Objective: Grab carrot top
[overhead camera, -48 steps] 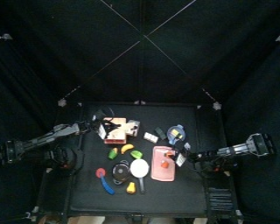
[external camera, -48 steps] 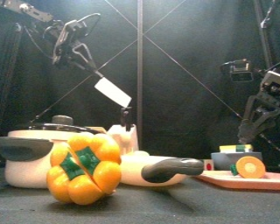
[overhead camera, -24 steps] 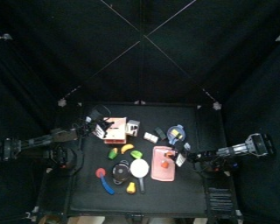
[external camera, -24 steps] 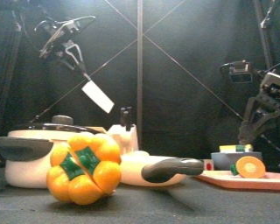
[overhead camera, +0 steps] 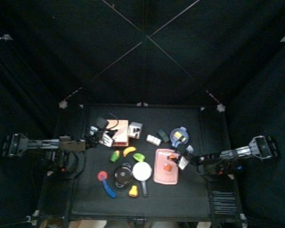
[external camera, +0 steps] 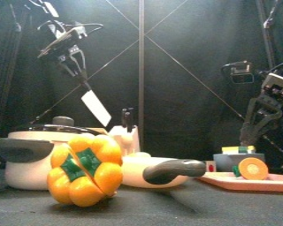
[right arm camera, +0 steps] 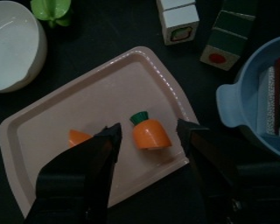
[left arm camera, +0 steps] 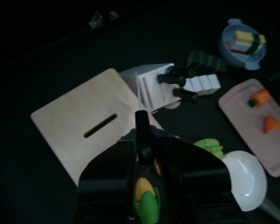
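While the left gripper [external camera: 73, 60] hangs high with a white knife [external camera: 95, 107] clamped between its half-spread jaws, lifted clear of the table [overhead camera: 187, 200], the right gripper [right arm camera: 146, 144] waits wide apart and empty, straddling the carrot top [right arm camera: 147, 130]. That piece lies on the pink tray [right arm camera: 43, 140] beside an orange slice [right arm camera: 80, 136], so a straight descent looks likely. Black curtains enclose the crowded black surface.

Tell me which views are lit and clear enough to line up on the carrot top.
Right wrist view: carrot top sharp and evenly lit on the pink tray, between the open right gripper jaws. Top view: table small, carrot barely resolvable. Front view: bright and clear, but carrot top small at the far right. Left wrist view: dark, uneven light.
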### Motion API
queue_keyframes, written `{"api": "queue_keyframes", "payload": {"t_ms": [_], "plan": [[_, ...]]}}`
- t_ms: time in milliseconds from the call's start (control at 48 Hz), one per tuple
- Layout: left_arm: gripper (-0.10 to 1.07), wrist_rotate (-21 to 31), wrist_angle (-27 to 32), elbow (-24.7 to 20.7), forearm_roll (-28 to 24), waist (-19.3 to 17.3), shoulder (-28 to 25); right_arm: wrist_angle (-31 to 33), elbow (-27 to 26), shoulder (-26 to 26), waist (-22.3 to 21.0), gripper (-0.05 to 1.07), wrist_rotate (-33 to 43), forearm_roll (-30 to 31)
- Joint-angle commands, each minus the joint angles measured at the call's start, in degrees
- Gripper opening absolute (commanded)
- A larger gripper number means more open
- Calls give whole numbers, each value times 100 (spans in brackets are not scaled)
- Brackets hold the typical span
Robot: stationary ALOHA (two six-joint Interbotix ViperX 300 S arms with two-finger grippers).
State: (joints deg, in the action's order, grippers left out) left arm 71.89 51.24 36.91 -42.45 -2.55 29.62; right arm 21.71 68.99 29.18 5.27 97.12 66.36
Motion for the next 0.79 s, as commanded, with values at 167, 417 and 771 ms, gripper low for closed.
{"api": "queue_keyframes", "payload": {"t_ms": [167,417,771], "plan": [[56,167,343,-563,-264,352,-316,-9,-123,18,-9,88,0,0],[56,448,712,-782,-299,439,-501,-9,-114,9,-9,88,0,0],[56,492,835,-1037,-299,554,-861,-18,-114,-44,-9,88,9,0]]}}
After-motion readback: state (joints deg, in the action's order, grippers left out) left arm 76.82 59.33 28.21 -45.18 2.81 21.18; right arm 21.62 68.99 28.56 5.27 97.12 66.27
